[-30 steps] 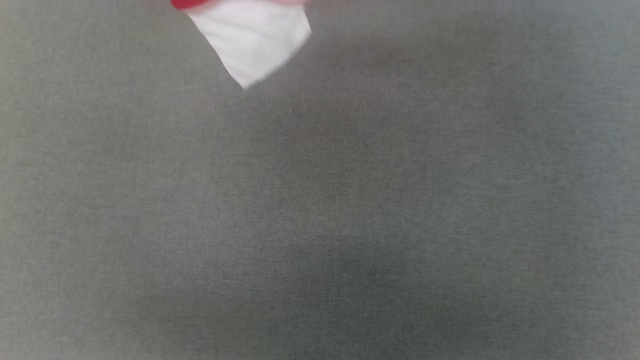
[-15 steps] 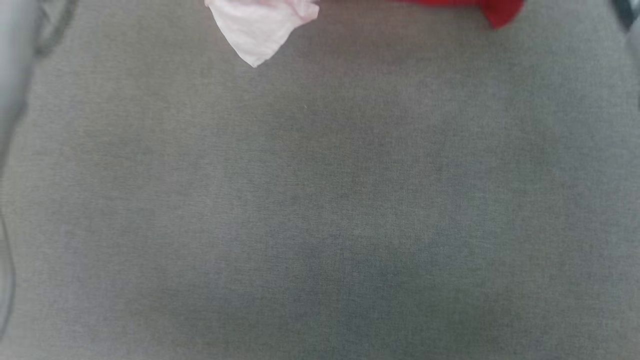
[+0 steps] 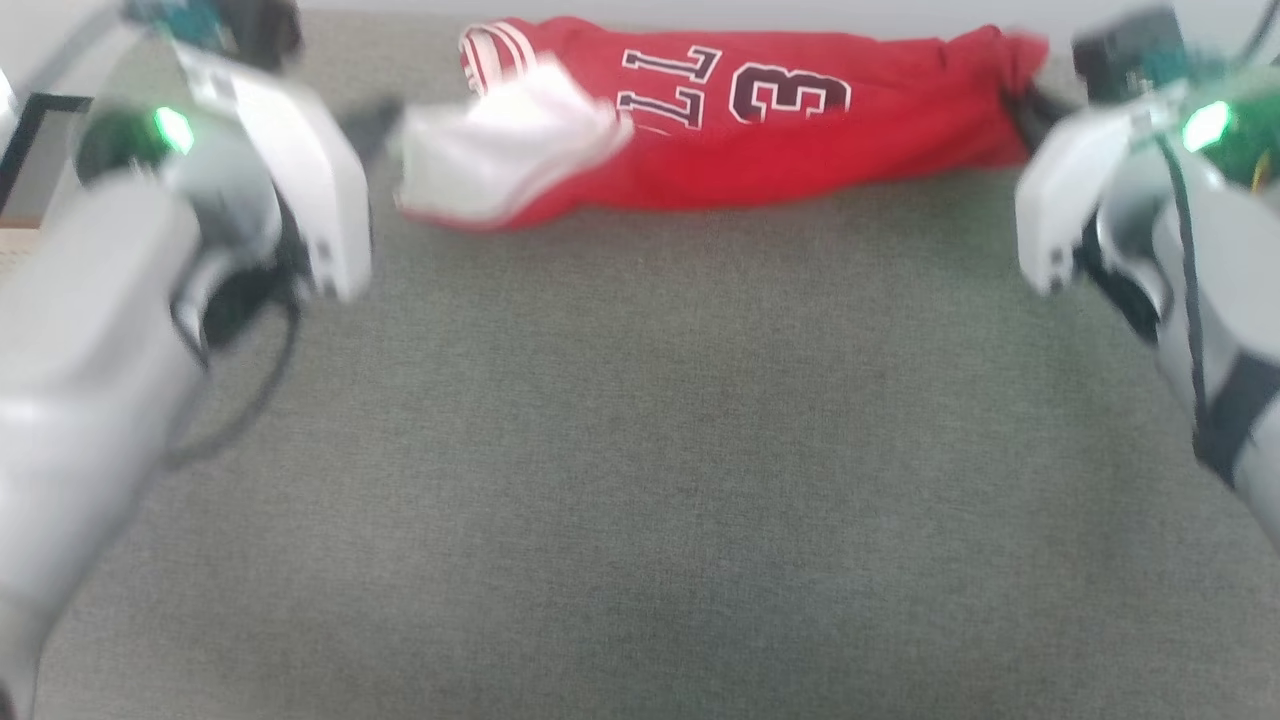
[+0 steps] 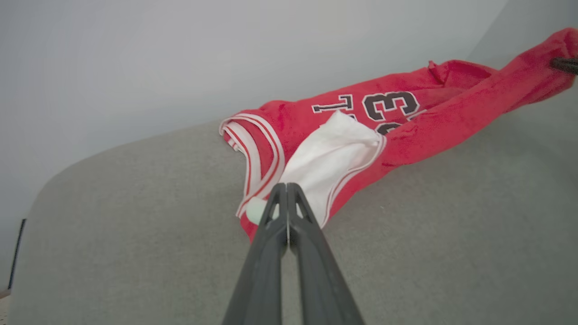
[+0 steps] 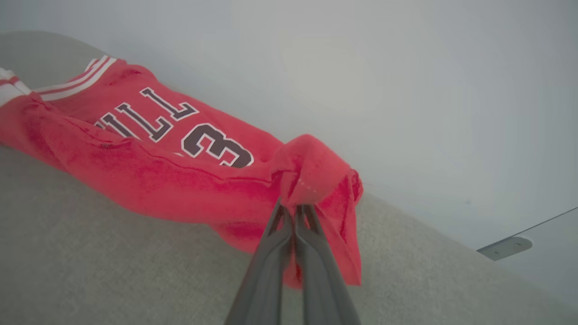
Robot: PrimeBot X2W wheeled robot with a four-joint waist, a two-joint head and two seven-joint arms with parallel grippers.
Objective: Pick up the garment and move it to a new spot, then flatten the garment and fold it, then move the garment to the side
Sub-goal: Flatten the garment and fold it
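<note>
The garment [image 3: 780,150], a red jersey with dark white-outlined characters, is stretched sideways along the far edge of the grey table [image 3: 640,450]. My left gripper [image 3: 385,120] is shut on its left end, by the white sleeve [image 3: 500,150]. In the left wrist view the shut fingers [image 4: 286,186] meet at the white sleeve [image 4: 329,167] next to the striped trim. My right gripper [image 3: 1025,105] is shut on the bunched red right end. In the right wrist view its fingertips [image 5: 293,207] pinch a red fold of the garment [image 5: 180,180], which droops past them.
A pale wall stands right behind the table's far edge. A dark frame [image 3: 30,120] shows at the far left beyond the table. A small grey bracket [image 5: 503,246] sits on the wall past the right end. Grey tabletop lies in front of the garment.
The head camera has shifted, so the whole picture moved. Earlier only a white sleeve tip and a bit of red showed at the top; now the whole stretched garment and both arms show.
</note>
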